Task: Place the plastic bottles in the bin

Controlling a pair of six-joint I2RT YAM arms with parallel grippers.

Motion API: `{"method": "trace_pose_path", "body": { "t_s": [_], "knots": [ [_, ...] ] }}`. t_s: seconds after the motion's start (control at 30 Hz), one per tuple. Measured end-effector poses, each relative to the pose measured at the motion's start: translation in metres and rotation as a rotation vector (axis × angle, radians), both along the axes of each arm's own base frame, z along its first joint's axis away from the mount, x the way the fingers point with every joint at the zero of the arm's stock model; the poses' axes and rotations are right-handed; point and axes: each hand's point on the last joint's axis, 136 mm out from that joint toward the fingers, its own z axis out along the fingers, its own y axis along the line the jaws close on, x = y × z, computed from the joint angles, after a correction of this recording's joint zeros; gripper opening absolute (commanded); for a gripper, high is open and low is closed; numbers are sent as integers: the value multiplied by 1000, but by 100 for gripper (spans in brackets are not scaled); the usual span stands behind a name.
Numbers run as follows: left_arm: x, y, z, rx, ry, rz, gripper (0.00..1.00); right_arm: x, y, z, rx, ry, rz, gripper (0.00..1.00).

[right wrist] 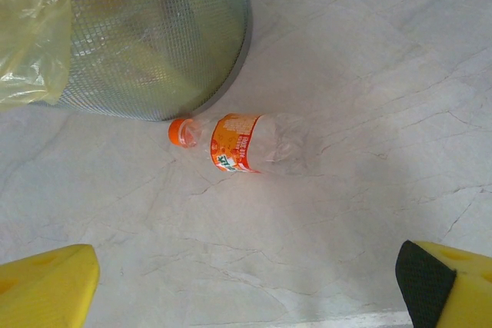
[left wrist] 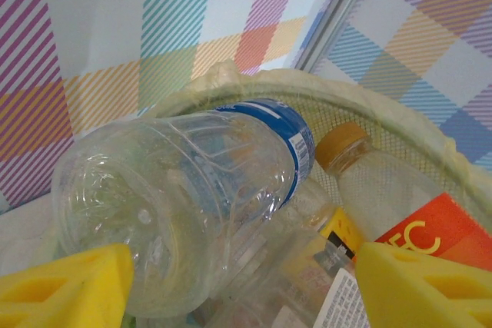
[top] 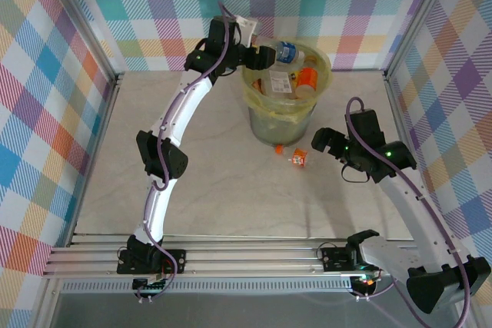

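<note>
- One orange-labelled bottle (right wrist: pixel 250 144) lies on its side on the table (right wrist: pixel 369 51). It is just beside the foot of the bin (right wrist: pixel 154 36), with its orange cap pointing toward the mesh wall.
- From above, this bottle sits between the bin and the right gripper (right wrist: pixel 246 266), apart from both.
- The right gripper hovers above the table with its yellow fingers (right wrist: pixel 46 286) spread wide. Nothing sits between them, and the bottle lies well ahead of the tips.
- The left gripper (left wrist: pixel 244 263) hangs over the bin's far-left rim, looking down into it.
- Its jaws stand apart. A blue-labelled bottle (left wrist: pixel 192 197) lies just beyond the fingertips, its clear base toward the camera.
- The right-hand finger is clear of that bottle. Whether the left-hand finger touches its base I cannot tell, but nothing is clamped.
- The blue-labelled bottle rests tilted on top of the heap inside the bin, neck pointing toward the far rim.
- Several more bottles fill the bin. Among them are an amber-capped bottle (left wrist: pixel 342 144) beside the blue one and a red-orange label (left wrist: pixel 434 236) lower right.
- A yellowish bag (right wrist: pixel 31 36) lines the bin and folds over its rim.
</note>
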Motion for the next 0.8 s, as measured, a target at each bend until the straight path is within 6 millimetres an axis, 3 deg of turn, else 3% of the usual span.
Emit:
{"method": "trace_pose_path", "body": {
  "t_s": [0.13,0.5,0.8],
  "knots": [
    [2,0,3,-30,16,27,82,0,0,0,1,0,1,100],
    [9,2,6,-48,22,95,82,-1,0,3,5,-10,1,100],
    [-7,-22,6,-43,17,45,79,-4,-1,7,10,-27,1,100]
  ]
}}
